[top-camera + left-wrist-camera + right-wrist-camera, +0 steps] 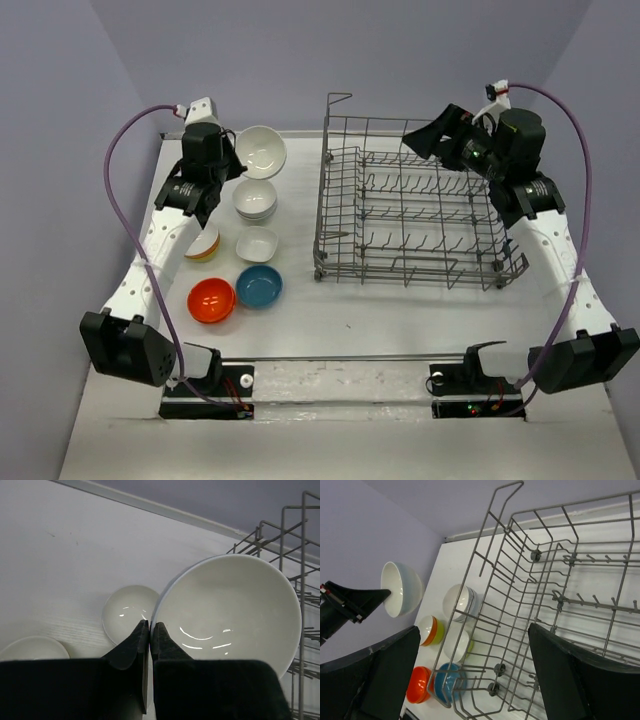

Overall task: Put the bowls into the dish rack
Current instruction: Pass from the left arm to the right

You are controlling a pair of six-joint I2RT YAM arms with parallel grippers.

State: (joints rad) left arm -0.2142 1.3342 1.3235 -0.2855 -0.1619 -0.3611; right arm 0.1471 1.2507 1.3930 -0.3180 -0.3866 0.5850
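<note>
The left gripper (150, 630) has its jaws clamped on the rim of a round white bowl (261, 151), holding it tilted on edge off the surface (330, 320) near the stack of white bowls (255, 199). This is probably so it can slot upright between the tines of the empty dish rack (410, 205) to the right. The right gripper (428, 140) hovers over the rack's far side with jaws wide apart, perhaps ready to receive or steady it. The squarish white bowl (257, 243), blue bowl (259, 286), orange-red bowl (211, 300) and partly hidden yellow-green bowl (431, 630) wait on the surface.
</note>
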